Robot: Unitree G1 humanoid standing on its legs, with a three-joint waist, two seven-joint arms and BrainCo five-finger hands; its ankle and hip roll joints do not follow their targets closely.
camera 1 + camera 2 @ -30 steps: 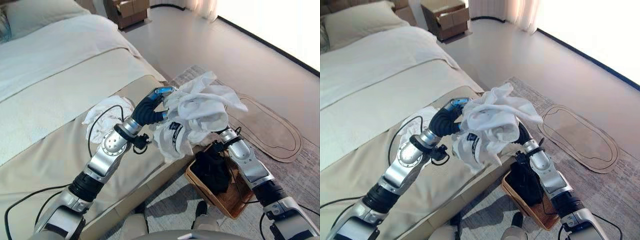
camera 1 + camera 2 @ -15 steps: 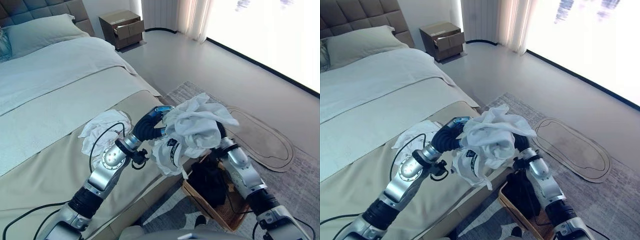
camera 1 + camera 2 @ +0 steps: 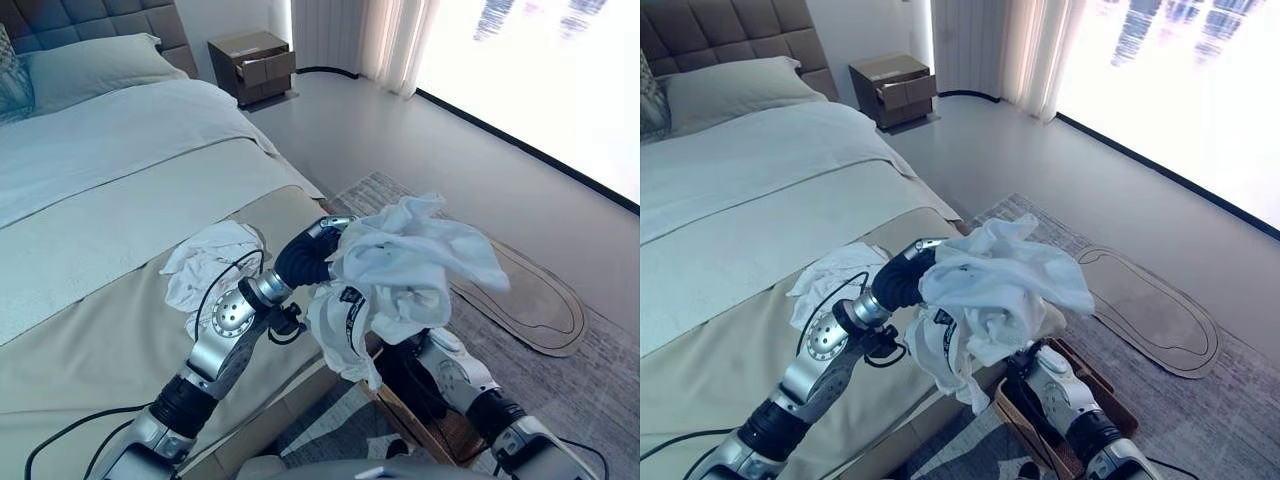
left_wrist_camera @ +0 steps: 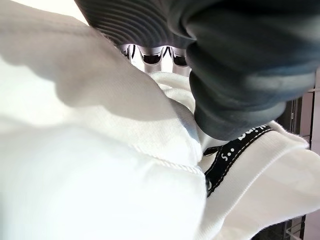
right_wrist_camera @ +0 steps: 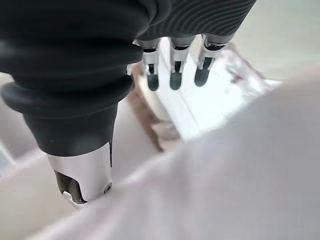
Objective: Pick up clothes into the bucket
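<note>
The left hand's fingers [image 4: 152, 54] curl into a bunched white garment [image 3: 405, 270], gripping it and holding it raised beyond the foot corner of the bed [image 3: 90, 330], above the woven basket [image 3: 1015, 418] that stands on the rug [image 3: 590, 350] just beside the bed's edge. The left hand [image 3: 305, 255] itself sits at the garment's bed-side edge. The right hand [image 5: 172, 70] has its fingers straight and relaxed, holding nothing, with white cloth bulking close beside it; the right forearm rises from beside the basket under the hanging cloth. Something dark lies in the basket. Two white garments are visible: the lifted one and a second crumpled white garment [image 3: 205, 265] lying on the bed near its foot corner, apart from the hands. Beyond the rug, bare floor [image 3: 420, 140] stretches to one nightstand [image 3: 252, 65] and the curtains [image 3: 385, 40].
</note>
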